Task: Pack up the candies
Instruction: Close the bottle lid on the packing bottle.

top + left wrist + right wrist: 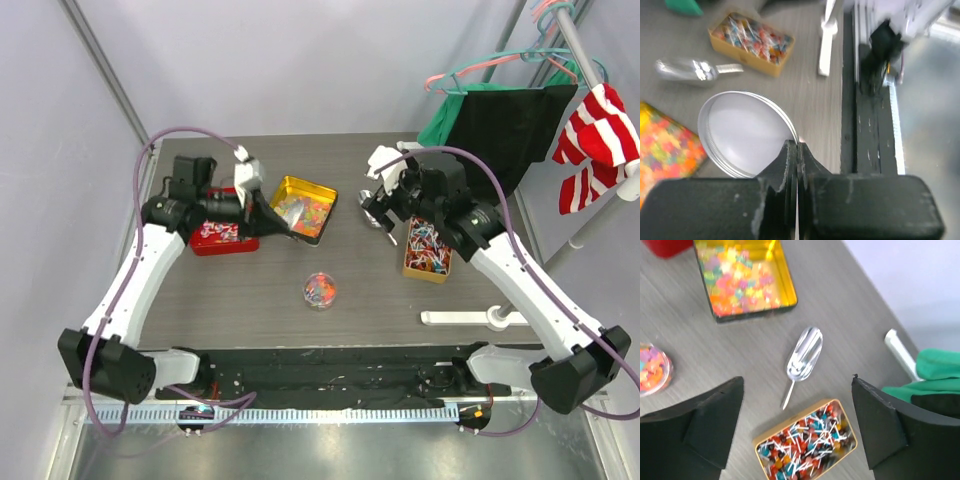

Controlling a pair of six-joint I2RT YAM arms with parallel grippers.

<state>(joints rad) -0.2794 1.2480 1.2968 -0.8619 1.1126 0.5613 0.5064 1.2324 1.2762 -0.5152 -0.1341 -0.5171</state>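
From above, candies (305, 212) fill a yellow tin (312, 184) at centre frame, with more in a small jar (307, 292) below it. The left wrist view shows the left gripper (796, 147) clamped on the rim of a silver lid (740, 130); the right wrist view, the right gripper (797, 381) spread wide and empty over a metal scoop (804, 357).

Before you, operator: a polished metal scoop (804, 356), mirror-bright, lies on the matt grey wood-grain table (850, 310). The yellow tin (783, 270) gleams gold inside (its gummy candies (740, 285) look glossy). Your lid (740, 132) is satin-finished metal with a ribbed rim. The green cloth (940, 365) looks soft and matt.
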